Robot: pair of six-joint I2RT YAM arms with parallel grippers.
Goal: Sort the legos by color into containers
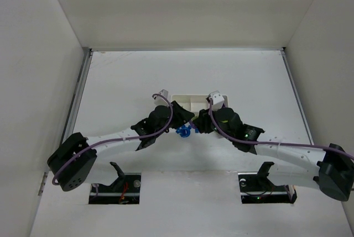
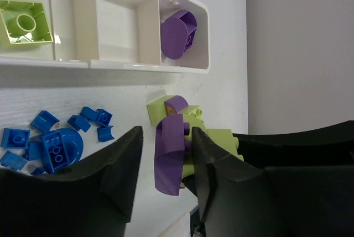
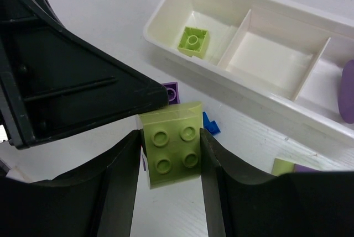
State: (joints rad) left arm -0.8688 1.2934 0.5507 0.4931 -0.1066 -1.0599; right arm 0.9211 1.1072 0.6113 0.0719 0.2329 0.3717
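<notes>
step: a two-tone stack looks due to be split, purple from yellow-green, just in front of the tray [image 3: 260,96]
right hand [image 3: 170,137]: clamped on the yellow-green brick [image 3: 172,162], both fingers pressed flat on its sides, studs facing the camera
left hand [image 2: 166,154]: jaws apart; the purple piece [image 2: 168,159] is straddled, touched by one finger, with a gap to the other, so it is not yet gripped
tray contents: green brick [image 2: 25,24] in one end compartment, rounded purple brick [image 2: 178,33] in the other end, nothing seen in the middle one
blue bricks [image 2: 55,140]: loose on the table [image 1: 127,77] in front of the tray, none sorted yet
loose pair [image 2: 171,107]: green and purple, on the table between the tray and the left hand
how-to: left fingers should be closed square on the purple piece's flat faces, then the piece peeled off by tilting, not pulled straight; a firm right grip is needed
materials: bricks are hard glossy plastic, so slip is likely; the purple piece is thin with a rounded end; the tray is thin-walled, probably easily shoved if bumped
</notes>
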